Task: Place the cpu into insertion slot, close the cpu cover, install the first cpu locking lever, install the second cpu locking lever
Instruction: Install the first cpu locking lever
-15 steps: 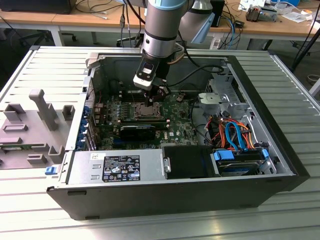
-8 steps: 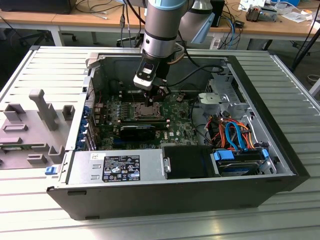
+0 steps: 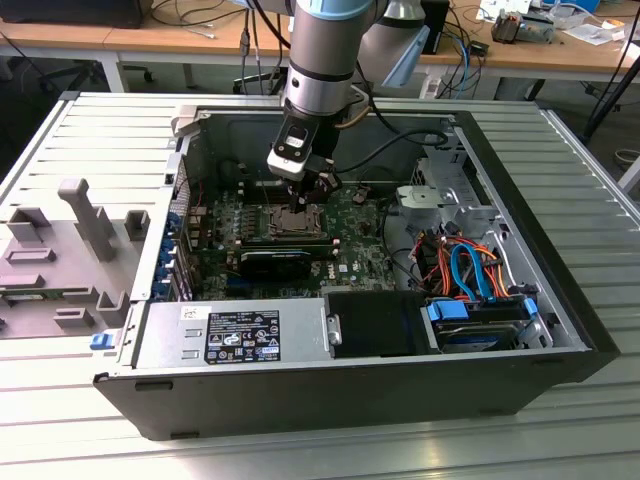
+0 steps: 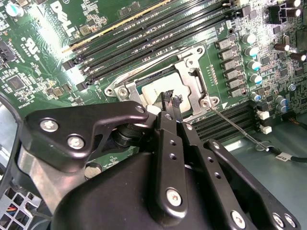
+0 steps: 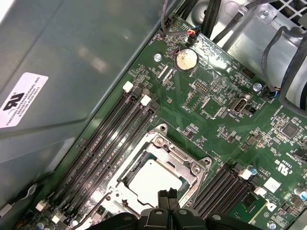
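Note:
The insertion slot (image 3: 290,222) sits mid-motherboard inside the open computer case. In both wrist views the cpu (image 5: 153,179) (image 4: 154,89) lies in it as a pale square. The silvery cpu cover (image 5: 191,165) (image 4: 193,82) lies flat around the cpu. A thin wire locking lever (image 4: 235,125) sticks out from the socket's corner, away from the board. My gripper (image 4: 172,98) (image 5: 168,194) (image 3: 303,196) hangs just above the socket's edge. Its black fingertips are shut together with nothing between them.
Long black memory slots (image 5: 110,143) (image 4: 144,38) flank the socket on both sides. A labelled grey power box (image 3: 240,335) lines the case's near wall. A grey drive cage (image 3: 445,190) and orange and blue cables (image 3: 470,270) fill the exterior view's right. A grey fixture (image 3: 70,240) stands outside the case.

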Action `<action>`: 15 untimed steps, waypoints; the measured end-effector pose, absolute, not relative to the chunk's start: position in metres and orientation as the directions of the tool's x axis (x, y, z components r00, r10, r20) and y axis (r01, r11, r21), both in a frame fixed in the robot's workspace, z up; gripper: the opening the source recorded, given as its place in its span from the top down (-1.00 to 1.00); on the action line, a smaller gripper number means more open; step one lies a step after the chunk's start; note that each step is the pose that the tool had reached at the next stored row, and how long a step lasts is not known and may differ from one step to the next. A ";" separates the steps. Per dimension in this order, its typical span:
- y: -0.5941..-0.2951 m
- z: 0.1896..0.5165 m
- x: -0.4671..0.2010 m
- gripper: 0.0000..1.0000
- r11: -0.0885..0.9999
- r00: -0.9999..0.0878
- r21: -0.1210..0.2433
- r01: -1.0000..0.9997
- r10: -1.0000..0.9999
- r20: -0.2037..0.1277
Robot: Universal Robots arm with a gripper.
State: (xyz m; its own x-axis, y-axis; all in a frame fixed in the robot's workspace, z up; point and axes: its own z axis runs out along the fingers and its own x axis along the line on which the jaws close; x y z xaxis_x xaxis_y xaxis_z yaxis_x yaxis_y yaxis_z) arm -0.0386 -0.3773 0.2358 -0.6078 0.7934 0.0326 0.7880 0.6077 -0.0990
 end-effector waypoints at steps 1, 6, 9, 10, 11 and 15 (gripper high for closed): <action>-0.377 0.236 -0.039 0.79 0.608 -0.608 -0.099 0.788 0.793 0.033; -0.377 0.236 -0.039 0.79 0.610 -0.611 -0.099 0.786 0.791 0.033; -0.377 0.236 -0.039 0.79 0.612 -0.613 -0.099 0.784 0.790 0.033; -0.377 0.236 -0.039 0.79 0.613 -0.613 -0.099 0.784 0.789 0.033; -0.377 0.236 -0.039 0.79 0.614 -0.614 -0.099 0.783 0.789 0.033; -0.377 0.236 -0.039 0.79 0.617 -0.617 -0.099 0.781 0.787 0.033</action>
State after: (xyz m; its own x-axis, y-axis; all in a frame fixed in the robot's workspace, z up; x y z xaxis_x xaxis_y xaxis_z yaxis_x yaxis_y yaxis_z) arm -0.0386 -0.3773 0.2358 -0.6167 0.7865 0.0326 0.7811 0.6165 -0.0989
